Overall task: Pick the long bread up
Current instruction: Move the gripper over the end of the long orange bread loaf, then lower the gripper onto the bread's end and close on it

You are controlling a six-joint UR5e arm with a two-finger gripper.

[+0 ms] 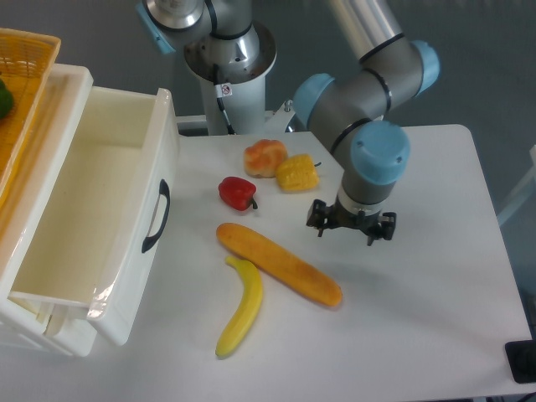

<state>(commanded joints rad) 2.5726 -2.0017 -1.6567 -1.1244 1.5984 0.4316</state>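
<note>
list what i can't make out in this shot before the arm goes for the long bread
- Gripper: the fingertips are small and dark; the gap between them is in view, so the jaws are clearly wide open.
- Yellow basket: cut off by the left edge; only a sliver of a green thing shows.
- Drawer: the near wall hides part of its floor.
- Long bread: fully visible; whether it touches the banana is too close to tell.

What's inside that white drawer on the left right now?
The white drawer shows only bare white floor and walls; no item is visible inside. Its front wall hides the strip of floor just behind it, so that part is unconfirmed.
</note>
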